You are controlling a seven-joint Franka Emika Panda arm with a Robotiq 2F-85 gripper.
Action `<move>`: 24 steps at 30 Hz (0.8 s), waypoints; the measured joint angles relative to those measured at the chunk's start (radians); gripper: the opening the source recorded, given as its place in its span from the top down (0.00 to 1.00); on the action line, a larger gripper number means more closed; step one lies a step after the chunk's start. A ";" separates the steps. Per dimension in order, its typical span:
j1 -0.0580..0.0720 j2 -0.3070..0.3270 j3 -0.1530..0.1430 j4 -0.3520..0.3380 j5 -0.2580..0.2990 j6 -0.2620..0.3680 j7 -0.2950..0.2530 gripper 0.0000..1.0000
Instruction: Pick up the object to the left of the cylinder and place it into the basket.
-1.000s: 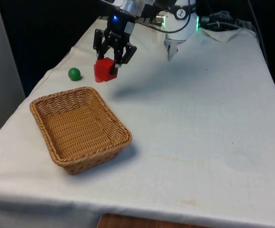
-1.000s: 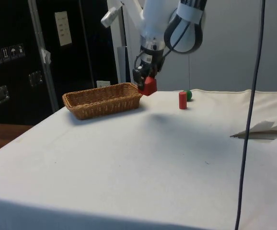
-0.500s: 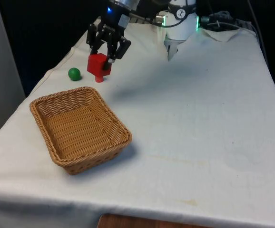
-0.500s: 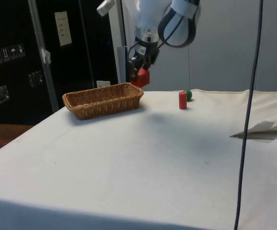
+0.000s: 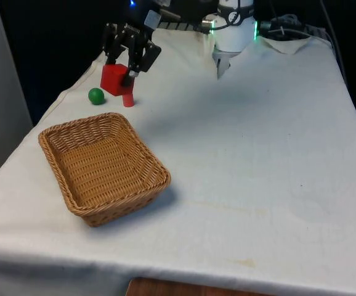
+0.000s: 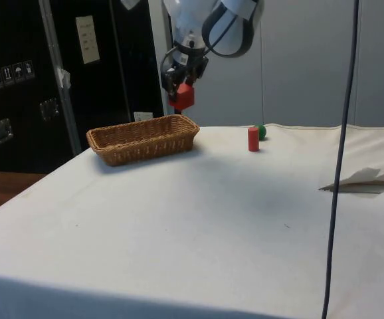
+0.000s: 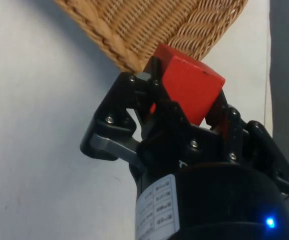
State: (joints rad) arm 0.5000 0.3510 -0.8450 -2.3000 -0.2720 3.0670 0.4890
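Basket [image 5: 104,166] sits closest on the white cloth [image 5: 258,154], woven wicker, over at the front view's left. Past it, further back, there's a small red cylinder [image 5: 128,100] standing upright, with a green ball [image 5: 96,95] near it toward the front view's left, both on the cloth. In front of those two hangs the gripper [image 5: 124,66], up in the air, fingers clamped on a red block [image 5: 114,79]. From the side, the block [image 6: 183,96] is well above the basket's [image 6: 143,137] far end. Wrist camera has the block [image 7: 190,87] pinched tight, basket rim [image 7: 134,30] right beyond it.
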 measured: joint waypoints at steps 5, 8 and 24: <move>0.000 0.022 0.008 0.041 0.021 -0.026 0.000 0.97; 0.000 0.031 0.013 0.068 0.036 -0.047 -0.004 0.97; -0.003 0.084 0.035 0.181 0.129 -0.125 -0.029 0.97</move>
State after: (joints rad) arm 0.4970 0.4350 -0.8100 -2.1190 -0.1430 2.9420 0.4600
